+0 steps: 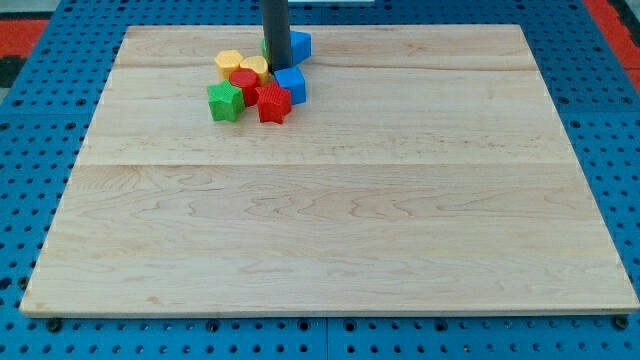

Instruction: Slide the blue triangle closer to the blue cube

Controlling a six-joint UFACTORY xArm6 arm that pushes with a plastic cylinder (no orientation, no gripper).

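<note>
Blue triangle (299, 44) first, since that is your target: you will find it near the board's top edge, peeking out on the view's right of the rod, part of it hidden behind the rod. Now work down by size. You have the wooden board (330, 210) filling most of the view, resting on a blue pegboard (30, 150). The dark rod (276, 30) comes down from the view's top, and my tip (277, 67) sits on the board just below and left of the blue triangle, just above the blue cube (290, 84). Whether the tip actually touches either one you cannot tell from this angle. As a plain rod it has nothing to open or close, and it grips nothing.

You will see the blocks all crowded together at the view's upper left of centre (several touching or nearly so). The blue cube lies just below the blue triangle, with the tip between them. Left of the cube sits a red star (273, 103), beside it a red cylinder (245, 82), then a green star (226, 101) furthest left. Above those you have two yellow blocks, one (229, 63) further left than the other (254, 68), shapes hard to make out
</note>
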